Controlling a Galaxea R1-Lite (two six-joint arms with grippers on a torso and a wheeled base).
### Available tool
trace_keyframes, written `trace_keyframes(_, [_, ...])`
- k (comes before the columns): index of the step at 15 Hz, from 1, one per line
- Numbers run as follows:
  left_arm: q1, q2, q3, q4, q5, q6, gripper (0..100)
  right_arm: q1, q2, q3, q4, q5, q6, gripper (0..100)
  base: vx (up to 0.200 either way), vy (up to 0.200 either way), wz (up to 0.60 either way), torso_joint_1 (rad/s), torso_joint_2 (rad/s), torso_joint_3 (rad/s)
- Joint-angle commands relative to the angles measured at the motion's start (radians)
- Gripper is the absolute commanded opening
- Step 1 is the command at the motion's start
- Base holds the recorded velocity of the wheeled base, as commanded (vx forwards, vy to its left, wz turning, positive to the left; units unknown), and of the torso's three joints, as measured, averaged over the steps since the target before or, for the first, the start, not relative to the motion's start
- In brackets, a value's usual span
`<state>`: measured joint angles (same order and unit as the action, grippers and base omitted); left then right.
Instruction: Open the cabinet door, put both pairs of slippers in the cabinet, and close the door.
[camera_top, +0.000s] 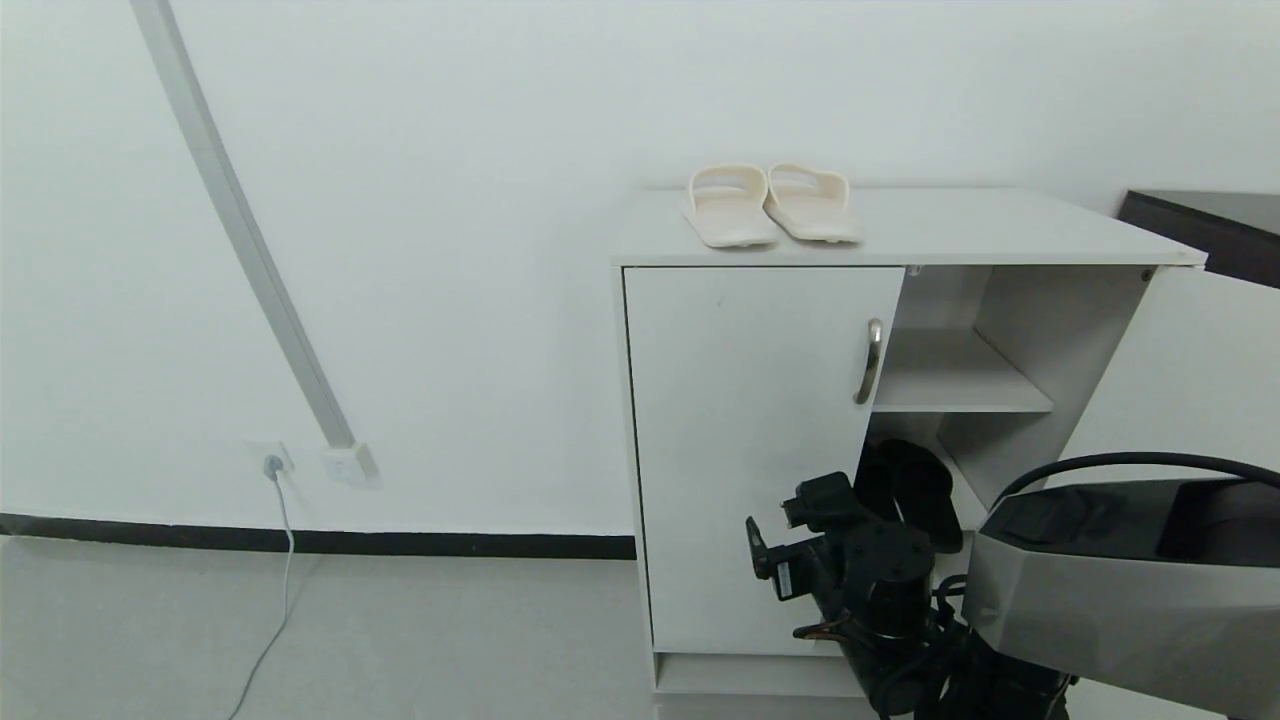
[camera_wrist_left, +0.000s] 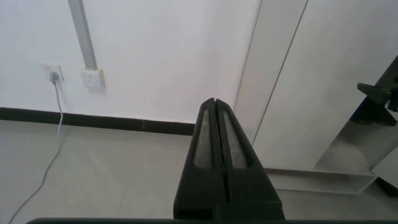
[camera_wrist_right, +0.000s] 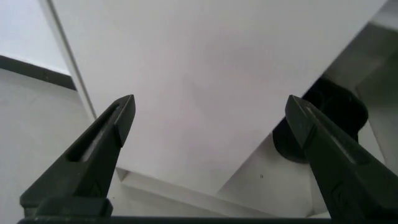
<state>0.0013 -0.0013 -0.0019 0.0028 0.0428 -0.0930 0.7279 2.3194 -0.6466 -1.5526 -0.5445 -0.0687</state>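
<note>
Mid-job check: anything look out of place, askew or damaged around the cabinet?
Nothing damaged or spilled. The only thing out of place is the cream slippers, lying side by side on top of the cabinet rather than inside. The black slippers are in the lower compartment, and the right door stands open.

Cream slippers (camera_top: 770, 205) lie side by side on the cabinet (camera_top: 1000, 228) top; black slippers (camera_top: 912, 488) sit in its lower compartment.

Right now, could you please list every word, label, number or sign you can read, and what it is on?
No text can be read.
The cabinet, cream slippers, black slippers and wall socket show no legible print.
A white tag on the right arm is too small to read.
</note>
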Motion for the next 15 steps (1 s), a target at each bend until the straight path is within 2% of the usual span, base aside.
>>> trace_keyframes(1, [0.000,0.001,0.000,0.000,0.000,-0.001,0,-0.002,-0.002,0.001,-0.001,0.000,0.000,100,0.000,0.000,0.00,0.124,-0.47,-0.330])
trace_keyframes(7, [0.000,0.001,-0.001,0.000,0.000,-0.001,0,-0.001,0.000,-0.001,0.000,0.000,0.000,100,0.000,0.000,0.00,0.154,-0.48,-0.319])
trace_keyframes(15, [0.000,0.001,0.000,0.000,0.000,-0.001,0,-0.002,0.000,0.001,-0.004,0.000,0.001,100,0.000,0.000,0.00,0.208,-0.51,-0.312])
